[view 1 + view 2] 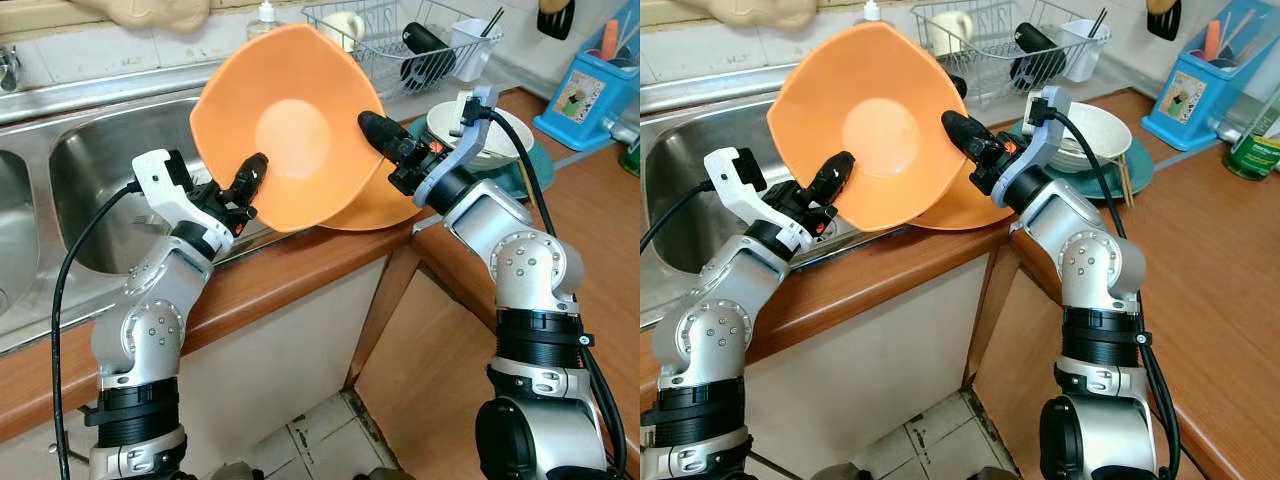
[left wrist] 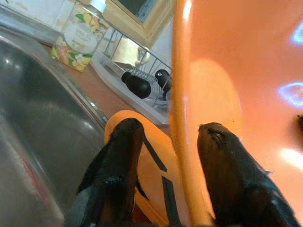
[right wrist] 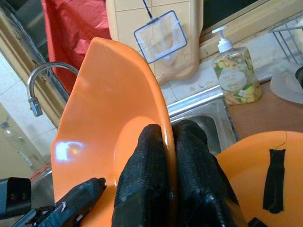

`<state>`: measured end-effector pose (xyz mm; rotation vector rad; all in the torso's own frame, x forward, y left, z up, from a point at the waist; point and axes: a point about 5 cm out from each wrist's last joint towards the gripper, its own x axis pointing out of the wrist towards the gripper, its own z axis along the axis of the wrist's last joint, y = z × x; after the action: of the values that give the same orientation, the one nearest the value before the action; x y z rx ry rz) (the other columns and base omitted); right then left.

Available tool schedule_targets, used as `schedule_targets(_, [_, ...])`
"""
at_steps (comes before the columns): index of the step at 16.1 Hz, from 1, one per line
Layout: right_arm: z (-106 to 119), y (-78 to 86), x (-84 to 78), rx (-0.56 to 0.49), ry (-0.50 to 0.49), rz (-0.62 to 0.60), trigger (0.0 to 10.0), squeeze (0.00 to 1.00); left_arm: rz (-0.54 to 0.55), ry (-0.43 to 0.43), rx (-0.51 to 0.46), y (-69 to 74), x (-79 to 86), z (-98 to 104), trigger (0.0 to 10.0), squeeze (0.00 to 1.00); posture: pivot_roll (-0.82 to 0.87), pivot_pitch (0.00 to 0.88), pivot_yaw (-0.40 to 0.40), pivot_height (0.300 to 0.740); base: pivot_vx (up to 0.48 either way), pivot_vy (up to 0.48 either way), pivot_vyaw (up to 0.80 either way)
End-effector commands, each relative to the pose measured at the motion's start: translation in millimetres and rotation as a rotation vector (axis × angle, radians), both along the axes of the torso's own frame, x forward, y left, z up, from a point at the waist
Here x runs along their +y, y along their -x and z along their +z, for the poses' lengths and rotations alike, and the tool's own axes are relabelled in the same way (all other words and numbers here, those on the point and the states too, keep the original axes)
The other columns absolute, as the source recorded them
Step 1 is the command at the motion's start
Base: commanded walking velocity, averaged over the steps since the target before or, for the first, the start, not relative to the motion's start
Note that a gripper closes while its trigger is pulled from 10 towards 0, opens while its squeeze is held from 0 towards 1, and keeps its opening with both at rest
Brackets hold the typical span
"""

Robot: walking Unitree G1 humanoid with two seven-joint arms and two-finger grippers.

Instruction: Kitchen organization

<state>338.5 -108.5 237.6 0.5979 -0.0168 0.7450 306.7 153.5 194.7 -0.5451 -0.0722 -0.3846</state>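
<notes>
Orange bowl hangs tilted between our grippers, left gripper open around its rim and right gripper pinching it, another orange bowl just below.

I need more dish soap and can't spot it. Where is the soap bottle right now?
The soap bottle stands on the counter ledge behind the sink, against the tiled wall, just left of the dish rack, beyond the orange bowl.

A wooden countertop wraps a steel sink, tiled floor below.
</notes>
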Motion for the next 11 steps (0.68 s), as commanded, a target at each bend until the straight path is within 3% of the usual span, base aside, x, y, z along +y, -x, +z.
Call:
schedule_targets(1, [8.5,1.5,-6.8,-0.042,-0.034,-0.029,0.0,0.00,0.001,0.002,0.006,0.9,2.4,0.6,0.0,0.00,-0.14,0.000,-0.014,0.740,0.000,0.000,0.00])
schedule_targets(6, [6.2,3.3,-6.1,-0.034,-0.033,-0.035,0.0,0.00,-0.009,0.026,-0.046,1.9,1.8,8.0,0.0,0.00,-0.13,0.000,-0.012,0.740,0.000,0.000,0.00])
schedule_targets(11, [3.6,3.9,-5.4,-0.017,-0.039,-0.040,0.0,0.00,-0.065,0.010,-0.033,4.9,-4.8,7.5,0.0,0.00,-0.12,0.000,-0.009,0.740,0.000,0.000,0.00])
